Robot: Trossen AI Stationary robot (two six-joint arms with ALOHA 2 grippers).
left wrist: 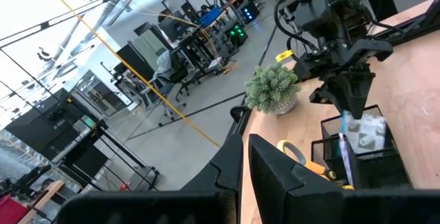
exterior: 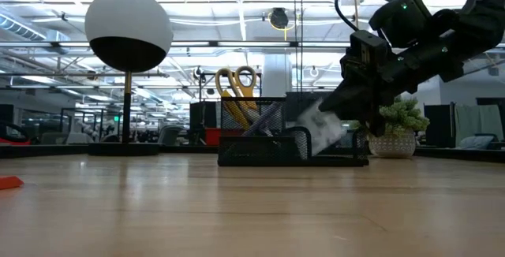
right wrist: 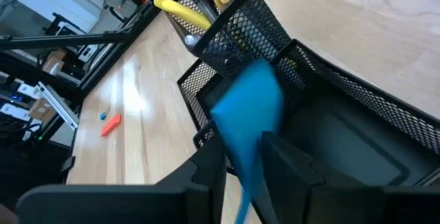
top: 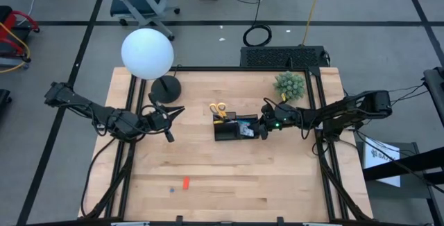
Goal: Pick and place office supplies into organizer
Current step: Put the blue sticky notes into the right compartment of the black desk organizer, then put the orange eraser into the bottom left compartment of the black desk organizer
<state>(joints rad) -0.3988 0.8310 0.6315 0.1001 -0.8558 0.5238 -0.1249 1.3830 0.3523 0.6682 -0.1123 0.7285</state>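
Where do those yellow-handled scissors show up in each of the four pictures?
High view: scissors at table centre, standing in the organizer's back compartment.
Low view: yellow loops sticking up above the mesh, centre.
Left wrist view: a yellow handle near the bottom, beside the mesh.
Right wrist view: yellow handles at the top.
Shared landmark: the black mesh organizer.

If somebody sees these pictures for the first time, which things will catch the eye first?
Probably the white globe lamp at the table's back left corner. Next, the black mesh organizer at the centre, with yellow-handled scissors standing in its taller compartment. The right gripper hangs over its lower tray, where a blue pad blurs past its fingers.
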